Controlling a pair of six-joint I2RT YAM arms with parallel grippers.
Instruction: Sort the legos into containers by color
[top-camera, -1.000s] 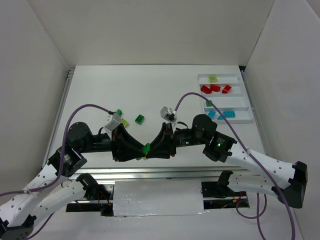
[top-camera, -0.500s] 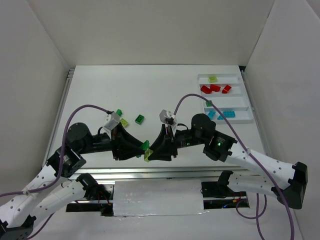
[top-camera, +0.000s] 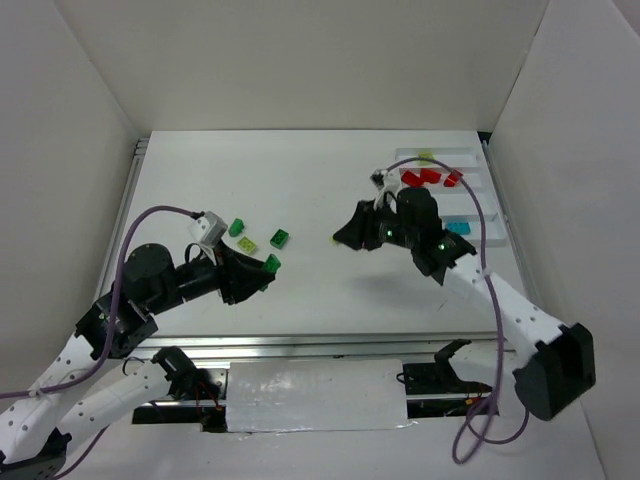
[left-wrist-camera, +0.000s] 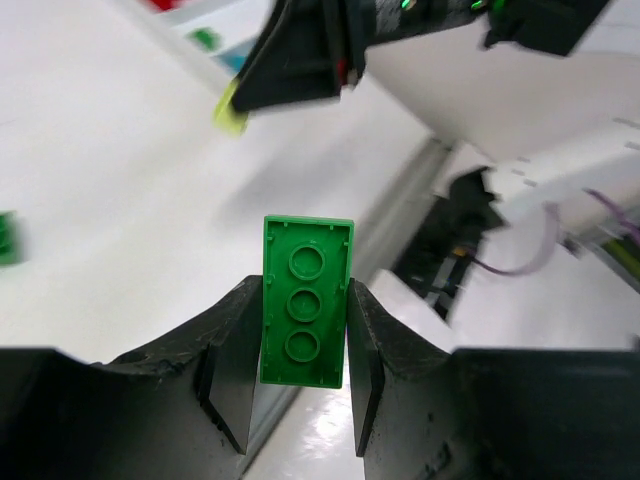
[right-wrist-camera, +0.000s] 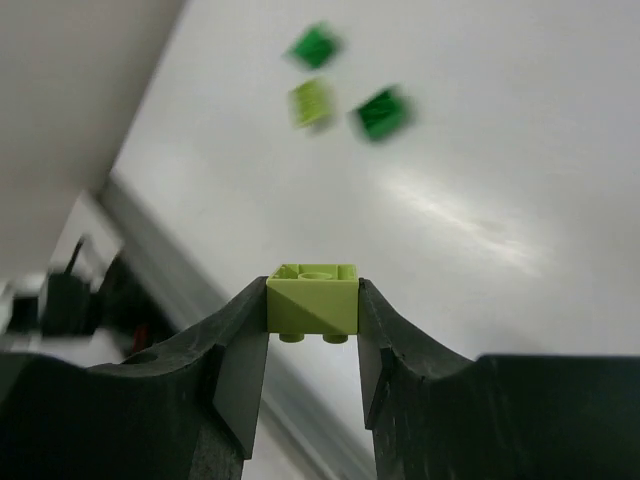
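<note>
Legos (top-camera: 249, 244) lay loose, three together, left of the bench's (top-camera: 300, 180) middle. Just beside them the left claw (left-wrist-camera: 303, 335) pinched a dark green lego (left-wrist-camera: 305, 300); the right claw (right-wrist-camera: 313, 312) clamped a pale yellow-green lego (right-wrist-camera: 313, 296) near mid-bench. Red legos (top-camera: 425, 177) sat in one compartment of the white tray (top-camera: 475, 165) by the far right corner.

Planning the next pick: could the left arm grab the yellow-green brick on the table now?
Probably not: left gripper is shut on a green brick, though the yellow-green brick lies near, uncovered.
</note>
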